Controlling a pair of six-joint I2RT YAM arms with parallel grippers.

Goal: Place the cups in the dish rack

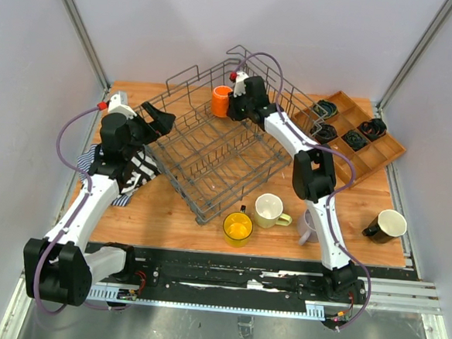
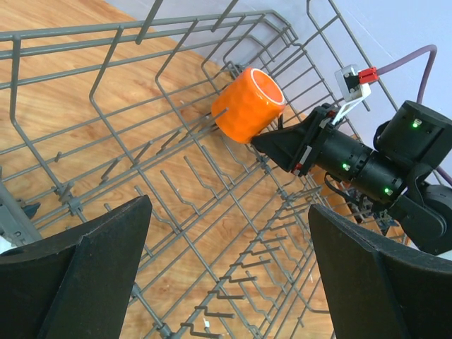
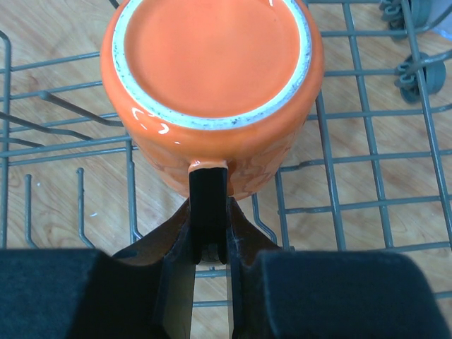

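Nearest, just off the near corner of the dish rack (image 1: 211, 157), the yellow mug (image 1: 237, 227) stands upright on the wooden table (image 1: 168, 220). The cream mug (image 1: 269, 210) is beside it, a little toward the rack's right. Further right of that corner, the lavender-grey mug (image 1: 308, 226) is half hidden behind the right arm. The black mug (image 1: 385, 225) stands well apart from the rack, near the table's right edge. All four are glossy, rounded and handled. A strip of bare wood runs between them and the rack's near rim.

Left of the rack, a striped cloth (image 1: 132, 175) lies under the left arm, whose forearm rises toward the rack's left corner. The left gripper (image 1: 158, 120) hangs at that rim with its broad black fingers wide apart, holding nothing and aimed across the rack's inside.

The rack is a square basket of thin grey wire with raised sides and rows of short upright tines. It is set cornerwise, and wood grain shows through its floor.

The right arm stretches over the rack's right side, elbow raised. The right gripper (image 1: 230, 104) is clamped on the handle of the orange mug (image 1: 221, 101). The mug hangs inside the rack near its far side, tipped over, with its white-ringed base toward the wrist. Whether it touches the wires cannot be told.

Right of the rack lies a brown compartment tray (image 1: 382, 153) holding black coils (image 1: 324, 133).
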